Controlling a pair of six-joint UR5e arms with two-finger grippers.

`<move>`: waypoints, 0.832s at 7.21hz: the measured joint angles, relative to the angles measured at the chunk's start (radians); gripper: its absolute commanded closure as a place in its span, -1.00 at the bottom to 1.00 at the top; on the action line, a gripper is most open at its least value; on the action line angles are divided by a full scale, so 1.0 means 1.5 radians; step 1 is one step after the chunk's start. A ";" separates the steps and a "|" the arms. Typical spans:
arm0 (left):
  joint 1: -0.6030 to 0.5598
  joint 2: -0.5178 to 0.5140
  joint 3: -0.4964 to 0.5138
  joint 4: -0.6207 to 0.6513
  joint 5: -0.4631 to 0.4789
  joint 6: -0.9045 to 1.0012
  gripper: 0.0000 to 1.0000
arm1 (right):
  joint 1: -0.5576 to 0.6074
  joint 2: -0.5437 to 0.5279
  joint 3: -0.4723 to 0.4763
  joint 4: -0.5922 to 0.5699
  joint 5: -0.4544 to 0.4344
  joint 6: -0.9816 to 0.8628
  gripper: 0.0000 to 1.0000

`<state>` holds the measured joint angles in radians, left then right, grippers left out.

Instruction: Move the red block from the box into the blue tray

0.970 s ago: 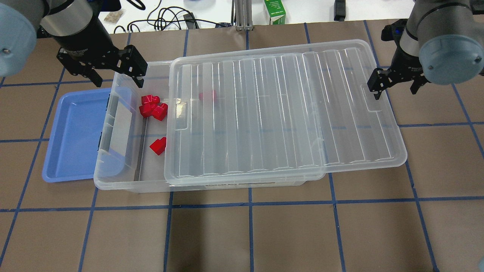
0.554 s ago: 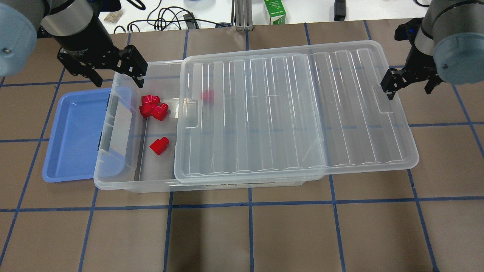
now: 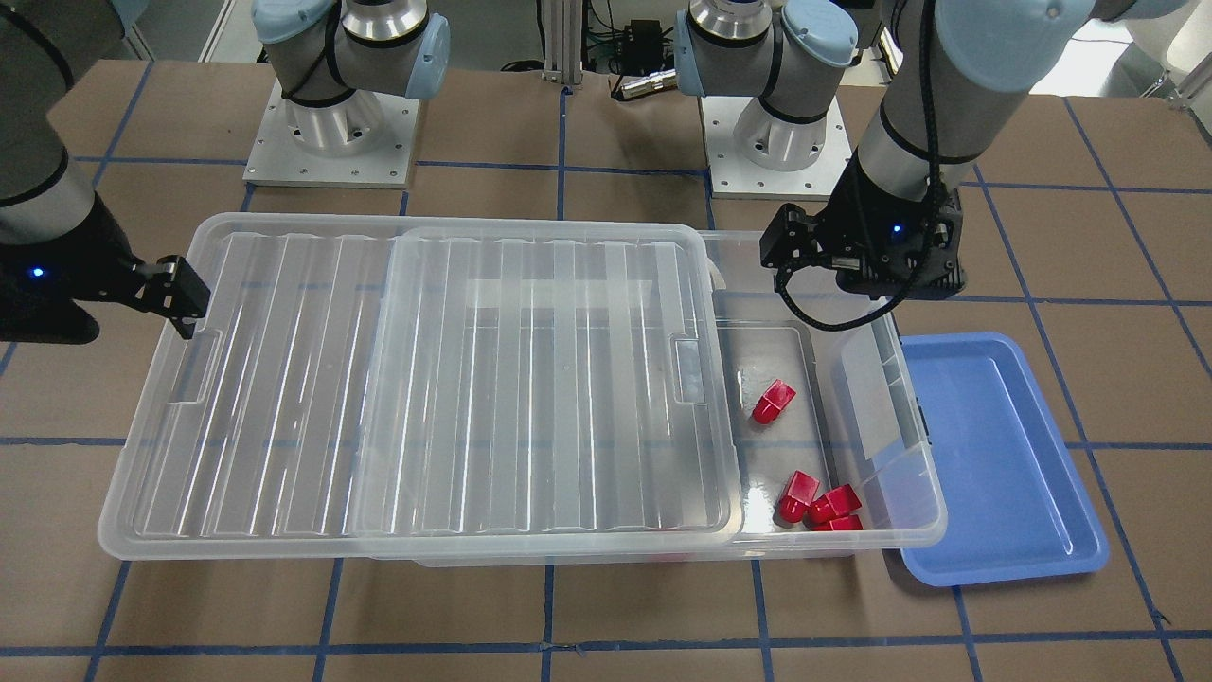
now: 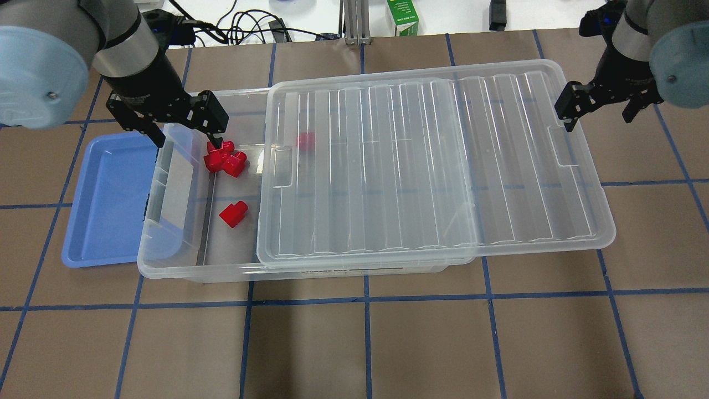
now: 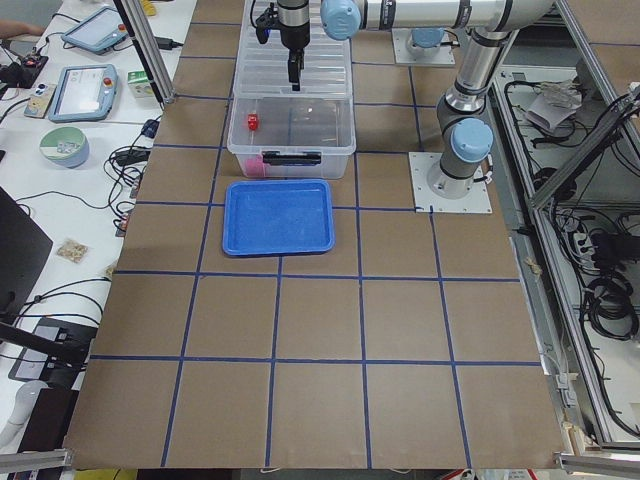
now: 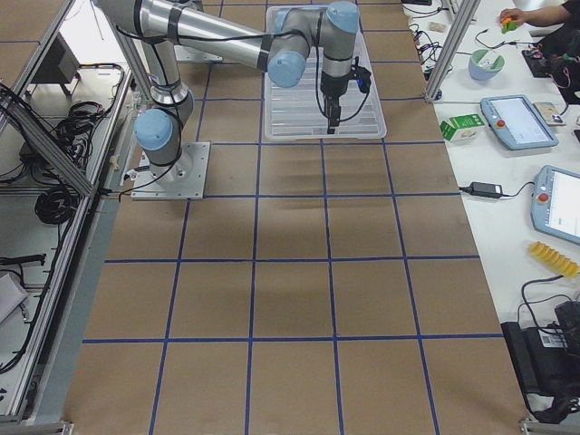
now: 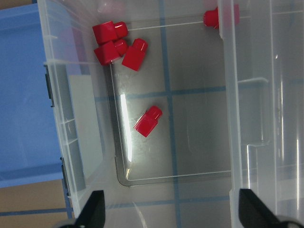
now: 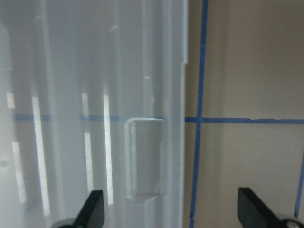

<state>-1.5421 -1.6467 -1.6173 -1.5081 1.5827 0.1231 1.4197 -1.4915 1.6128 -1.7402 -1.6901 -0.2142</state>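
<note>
A: Surface?
B: Brown table (image 4: 421, 343), blue tape grid; cables (image 4: 243, 25) and a green carton (image 4: 402, 16) at the top edge, print unreadable.
A: Grippers?
B: Left gripper (image 4: 187, 137) and right gripper (image 4: 597, 114): fingers wide, empty. Red block (image 4: 232, 214) lies in the box (image 4: 166, 271), left of centre, blue tray (image 4: 111, 188) beside it.

blue tape lines (image 4: 366, 343) gridded the brown paper-covered worktop (image 4: 443, 354); beyond its far edge a white bench (image 4: 321, 16) held black cables (image 4: 243, 23) and a green carton (image 4: 402, 16).

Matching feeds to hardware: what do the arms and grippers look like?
Left arm and right arm: silver-grey tubes, pale-blue joint caps. Left gripper and right gripper: black, two-fingered. A black cable runs down the left arm; each wrist shows a blue light.
</note>
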 measured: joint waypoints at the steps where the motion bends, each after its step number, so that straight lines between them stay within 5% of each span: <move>1: 0.003 -0.011 -0.041 0.047 0.000 0.026 -1.00 | 0.064 -0.028 -0.033 0.041 0.018 0.036 -1.00; 3: 0.008 -0.033 -0.137 0.169 -0.001 0.057 -1.00 | 0.163 -0.060 -0.056 0.088 0.049 0.162 -1.00; 6: 0.012 -0.080 -0.216 0.270 -0.001 0.059 -1.00 | 0.178 -0.067 -0.050 0.112 0.061 0.227 -1.00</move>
<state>-1.5245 -1.7661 -1.9412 -1.1026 1.5818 0.2115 1.6866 -1.5922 1.5373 -1.5720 -1.5990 0.1270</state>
